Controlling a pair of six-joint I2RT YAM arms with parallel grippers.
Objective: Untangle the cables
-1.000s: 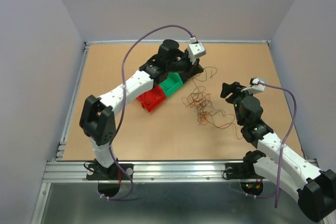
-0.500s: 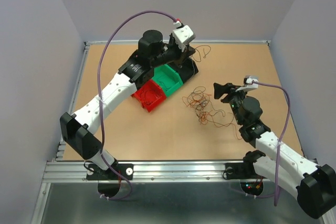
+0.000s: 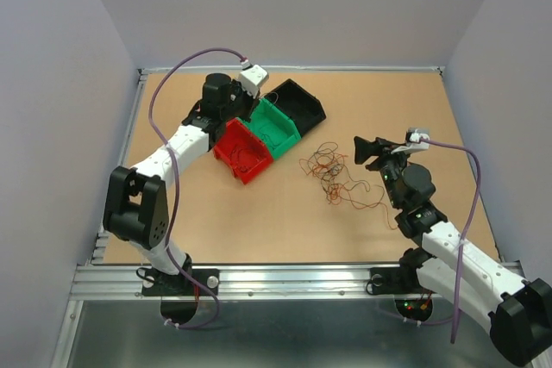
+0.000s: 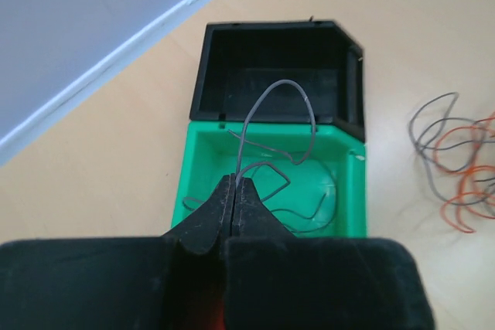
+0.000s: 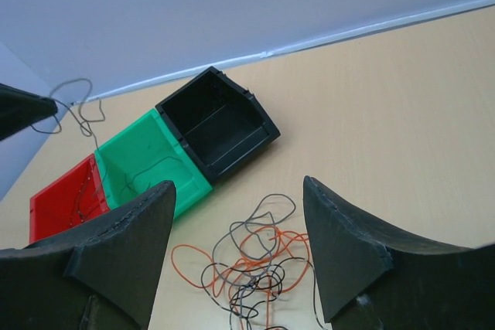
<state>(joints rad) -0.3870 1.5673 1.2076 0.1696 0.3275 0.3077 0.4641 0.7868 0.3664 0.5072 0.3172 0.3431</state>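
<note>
The cables (image 3: 335,175) lie as a loose tangle of thin orange, black and grey wires on the table, right of the bins; the right wrist view has the same cables (image 5: 259,268) low in the picture. My left gripper (image 4: 236,183) is shut on one thin grey cable (image 4: 280,106), whose loop hangs over the green bin (image 4: 352,191). More thin wires lie in that bin. In the top view the left gripper (image 3: 249,110) is over the green bin (image 3: 274,127). My right gripper (image 5: 238,187) stands open well above the table with nothing between its fingers; in the top view the right gripper (image 3: 367,151) is at the tangle's right.
Three bins stand in a diagonal row: red bin (image 3: 241,154), green in the middle, black bin (image 3: 304,102) farthest. The red bin (image 5: 66,202) holds a few thin wires. Table rims run along the back and the sides.
The left arm has swung left from over the black bin to over the green one, carrying the thin cable. The right gripper has opened wider and edged towards the tangle.
</note>
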